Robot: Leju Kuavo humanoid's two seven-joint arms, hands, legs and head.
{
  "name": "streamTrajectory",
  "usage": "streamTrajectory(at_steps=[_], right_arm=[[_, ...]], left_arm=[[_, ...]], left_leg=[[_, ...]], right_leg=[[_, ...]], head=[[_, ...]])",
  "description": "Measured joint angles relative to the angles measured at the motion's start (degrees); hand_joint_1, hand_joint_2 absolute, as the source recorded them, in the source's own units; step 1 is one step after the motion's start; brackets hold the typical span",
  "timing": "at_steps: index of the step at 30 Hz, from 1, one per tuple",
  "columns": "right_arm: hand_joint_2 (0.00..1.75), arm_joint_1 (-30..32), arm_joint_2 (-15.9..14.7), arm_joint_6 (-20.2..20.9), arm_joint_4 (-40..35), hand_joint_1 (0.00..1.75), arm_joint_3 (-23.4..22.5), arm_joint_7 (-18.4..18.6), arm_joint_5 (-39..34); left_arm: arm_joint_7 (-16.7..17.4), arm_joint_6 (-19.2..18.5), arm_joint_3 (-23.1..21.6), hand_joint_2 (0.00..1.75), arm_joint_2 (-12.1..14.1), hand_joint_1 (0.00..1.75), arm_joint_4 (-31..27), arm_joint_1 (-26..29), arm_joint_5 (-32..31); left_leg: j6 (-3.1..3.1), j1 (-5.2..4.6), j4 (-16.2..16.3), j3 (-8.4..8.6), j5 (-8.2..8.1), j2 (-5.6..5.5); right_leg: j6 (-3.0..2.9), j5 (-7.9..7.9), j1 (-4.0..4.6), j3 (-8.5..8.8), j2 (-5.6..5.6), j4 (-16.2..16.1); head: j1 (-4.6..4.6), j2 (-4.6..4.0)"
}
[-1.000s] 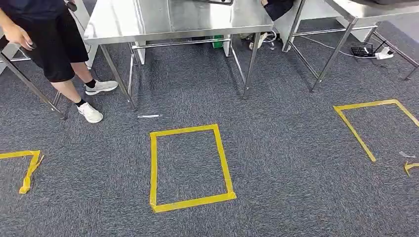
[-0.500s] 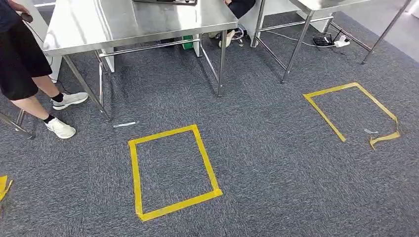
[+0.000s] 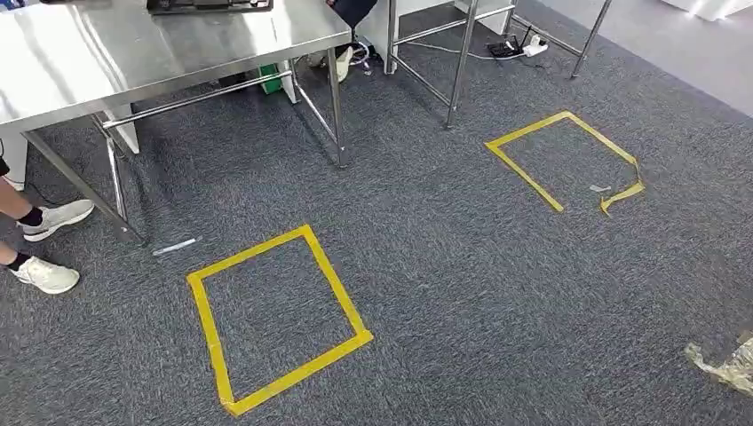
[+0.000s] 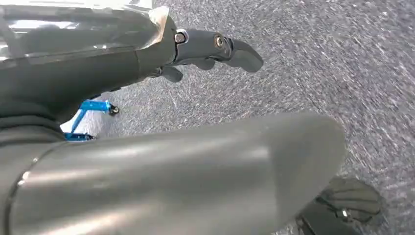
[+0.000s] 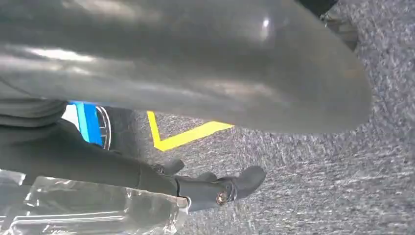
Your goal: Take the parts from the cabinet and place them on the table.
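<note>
Camera panned right; we see counter [image 3: 178, 44] shifted left, taped square [image 3: 275, 315] on carpet. Left hand [image 4: 205, 49] fingers extended, holding nothing. Right hand [image 5: 215, 188] likewise.

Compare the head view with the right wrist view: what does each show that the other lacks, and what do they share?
Head view alone: a steel table, a person's white shoes, two yellow tape squares and a crumpled scrap on the floor. Right wrist view alone: the right hand hanging over the floor, with a clear plastic bag against it, and a blue-edged object behind. Both show the grey carpet and yellow tape.
</note>
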Motion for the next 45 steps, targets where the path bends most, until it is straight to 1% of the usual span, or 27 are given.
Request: streamTrajectory(at_steps=[1,3,6,8,10,11,12,15,16,18,20,22,24,25,26,27,31,32,33,34,36,37,39,41,42,43,45], right_arm=[[0.00,-0.02,-0.02,0.00,0.00,0.00,0.00,0.00,0.00],[0.00,-0.01,-0.02,0.00,0.00,0.00,0.00,0.00,0.02],[0.00,-0.16,0.22,0.00,0.00,0.00,0.00,0.02,0.09],[0.00,0.14,0.22,0.00,0.00,0.00,0.00,0.02,0.20],[0.00,0.09,0.35,0.20,0.00,0.00,0.09,0.02,0.85],[0.00,0.02,0.48,0.52,0.00,0.00,0.28,0.02,1.31],[0.00,-0.27,0.59,0.72,0.00,0.00,0.42,0.15,1.79],[0.00,-0.46,0.72,1.55,0.00,0.00,1.07,0.88,2.91],[0.00,-0.50,0.68,1.64,0.00,0.00,1.38,1.07,3.13],[0.00,-0.94,0.83,1.68,0.00,0.00,1.73,1.27,3.52],[0.00,-1.74,1.05,1.73,0.00,0.00,1.97,1.29,3.94],[0.00,-1.90,1.11,2.01,0.00,0.00,2.36,1.53,4.28],[0.00,-1.83,1.05,2.21,0.02,0.00,2.75,1.90,4.54],[0.00,-1.98,0.96,2.36,0.02,0.00,3.02,2.16,4.88],[0.00,-2.27,0.92,2.51,0.02,0.00,3.13,2.34,4.98],[0.00,-2.62,1.18,2.65,0.02,0.00,3.19,2.51,5.09],[0.00,-2.80,1.03,2.73,0.04,0.00,3.23,2.80,5.03],[0.00,-2.68,1.01,2.73,0.04,0.00,3.24,2.86,4.90],[0.00,-2.69,1.01,2.73,0.04,0.00,3.24,2.91,4.85],[0.00,-2.72,1.03,2.73,0.04,0.00,3.24,2.95,4.81],[0.00,-2.77,1.27,2.71,0.04,0.00,3.23,2.91,4.79],[0.00,-2.68,1.27,2.73,0.04,0.00,3.23,2.89,4.76],[0.00,-2.53,1.25,2.69,0.07,0.00,3.23,2.84,4.59],[0.00,-2.56,1.31,2.67,0.07,0.00,3.23,2.78,4.41],[0.00,-2.58,1.40,2.62,0.07,0.00,3.23,2.67,4.26],[0.00,-2.73,1.40,2.56,0.07,0.00,3.24,2.62,4.22],[0.00,-2.53,1.36,2.51,0.07,0.00,3.23,2.47,4.07]], left_arm=[[0.00,0.00,0.00,0.00,-0.02,0.00,0.00,-0.05,0.00],[0.00,0.02,0.00,0.00,-0.04,0.00,0.00,-0.03,0.00],[0.00,0.02,0.00,0.00,0.02,0.00,0.00,0.40,-0.02],[0.28,0.04,0.00,0.00,0.11,0.00,0.00,0.41,-0.04],[0.88,0.18,0.00,0.00,0.24,0.00,0.00,0.38,0.00],[1.11,0.33,0.00,0.00,0.35,0.00,0.00,0.38,0.13],[1.27,0.57,0.02,0.00,0.50,0.00,0.00,0.37,0.37],[1.42,1.22,0.13,0.00,0.68,0.00,0.00,0.20,1.25],[1.42,1.25,0.20,0.00,0.66,0.00,0.00,0.20,1.29],[1.16,1.29,0.24,0.00,0.70,0.00,0.00,0.16,1.66],[1.09,1.44,0.35,0.00,0.74,0.00,0.00,0.38,2.12],[1.20,2.18,0.63,0.00,0.76,0.00,0.00,0.42,2.67],[1.46,2.58,0.81,0.00,0.68,0.00,0.00,0.36,3.06],[1.62,2.80,1.03,0.00,0.55,0.00,0.00,0.35,3.19],[1.73,3.06,1.22,0.00,0.42,0.00,0.00,0.35,3.32],[1.75,3.13,1.36,0.00,0.46,0.00,-0.02,0.34,3.45],[1.77,3.26,1.68,0.00,0.26,0.00,0.00,0.14,3.58],[1.77,3.26,1.70,0.00,0.22,0.00,0.00,0.08,3.52],[1.77,3.28,1.70,0.00,0.22,0.00,0.00,0.07,3.39],[1.77,3.28,1.73,0.00,0.22,0.00,0.00,0.12,3.30],[1.94,3.32,1.81,0.00,0.24,0.00,0.00,0.34,3.11],[2.10,3.39,1.86,0.00,0.24,0.00,0.00,0.41,3.06],[2.25,3.43,1.90,0.00,0.26,0.00,0.00,0.44,2.97],[2.25,3.41,1.90,0.00,0.26,0.00,0.00,0.38,2.86],[2.25,3.39,1.90,0.00,0.37,0.00,0.00,0.38,2.78],[2.23,3.32,1.88,0.00,0.39,0.00,0.00,0.37,2.64],[2.14,3.30,1.90,0.00,0.46,0.00,0.00,0.21,2.51]], left_leg=[[-0.49,0.23,0.10,0.02,-0.29,0.12],[-0.97,0.69,4.73,-1.75,-3.94,-5.56],[-1.09,0.69,17.30,-7.70,-9.40,-7.45],[-1.00,0.72,15.74,-7.40,-6.79,-7.52],[-0.83,0.94,6.88,-3.43,-1.50,-8.26],[-0.62,1.20,2.64,-1.57,0.10,-10.40],[-0.54,1.30,1.17,-1.05,-0.74,-12.14],[0.34,0.36,1.37,-1.26,-0.47,-10.56],[1.03,0.70,0.64,-1.04,0.01,-9.81],[1.88,0.75,0.15,-0.93,0.39,-8.43],[1.91,0.56,0.17,-1.06,0.37,-6.62],[1.91,0.55,0.19,-1.16,0.34,-5.09],[1.82,0.70,0.22,-1.09,0.28,-4.03],[1.54,0.82,0.29,-0.92,0.13,-3.22],[1.18,0.75,0.41,-0.71,-0.05,-2.60],[0.71,0.25,0.50,-0.70,-0.34,-2.15],[-0.61,0.35,0.07,0.19,-0.48,-0.16],[-1.14,0.85,0.67,0.04,-1.12,-1.54],[-1.21,0.85,2.71,-0.80,-2.89,-4.39],[-1.19,0.88,6.53,-2.42,-5.31,-5.96],[-1.17,0.81,15.65,-6.88,-9.14,-7.26],[-1.13,0.81,17.99,-8.25,-9.36,-7.39],[-0.81,0.83,14.41,-7.06,-5.70,-7.56],[-0.48,0.99,4.97,-2.70,-0.58,-9.33],[-0.13,1.14,2.07,-1.37,-0.45,-12.61],[-0.17,1.15,1.28,-1.18,-0.66,-12.53],[0.34,0.48,1.37,-1.26,-0.59,-11.32]], right_leg=[[-0.63,0.33,-0.57,0.56,0.77,-0.25],[-1.64,0.71,-0.93,0.41,2.03,-0.29],[-2.13,0.79,-0.48,0.14,4.36,-0.23],[-2.22,0.84,-0.40,0.21,5.93,-0.10],[-2.19,0.83,-0.43,0.24,7.58,0.13],[-2.08,0.77,-0.44,0.08,8.26,0.28],[-1.66,0.68,0.31,-0.30,8.77,0.70],[-0.36,1.31,-0.60,-1.04,10.38,0.17],[0.15,1.33,-0.17,-1.60,10.65,0.16],[-0.19,-0.80,-0.14,-3.28,5.47,3.86],[-0.52,-4.67,-0.25,-7.65,4.21,12.78],[0.02,-5.99,-0.42,-10.09,3.91,18.27],[1.05,-4.05,-0.71,-7.88,3.57,14.38],[1.95,-1.48,-0.95,-3.98,2.38,7.19],[2.39,0.18,-1.05,-0.67,-0.07,1.45],[1.86,0.19,-0.74,-0.36,-1.65,0.50],[-0.21,0.60,-0.34,-1.03,1.08,0.49],[-0.75,0.86,-1.47,-0.45,1.90,0.28],[-1.12,0.99,-1.23,-0.51,2.40,0.30],[-1.70,1.07,-1.12,-0.59,2.83,0.31],[-1.91,1.11,-0.69,-0.73,4.30,0.35],[-1.92,1.11,-0.55,-0.75,5.02,0.37],[-1.91,1.11,-0.47,-0.58,6.66,0.41],[-1.86,1.12,-0.48,-0.34,8.22,0.46],[-1.76,1.11,-0.44,-0.45,8.75,0.57],[-1.46,1.07,0.15,-0.78,9.35,0.80],[-0.53,1.49,-0.50,-1.31,10.48,0.40]], head=[[-0.02,0.00],[-0.24,0.00],[-0.17,0.00],[-0.20,0.00],[-0.24,0.00],[-0.22,0.00],[-0.20,0.00],[-0.17,0.00],[-0.20,0.00],[0.22,0.00],[0.41,0.00],[0.46,0.00],[0.52,0.00],[0.48,0.00],[0.55,0.00],[0.57,0.00],[0.29,0.00],[0.15,0.00],[-0.22,0.00],[-0.37,0.00],[-0.35,0.00],[-0.33,0.00],[-0.33,0.00],[-0.37,0.00],[-0.31,0.00],[-0.20,0.00],[-0.28,0.00]])
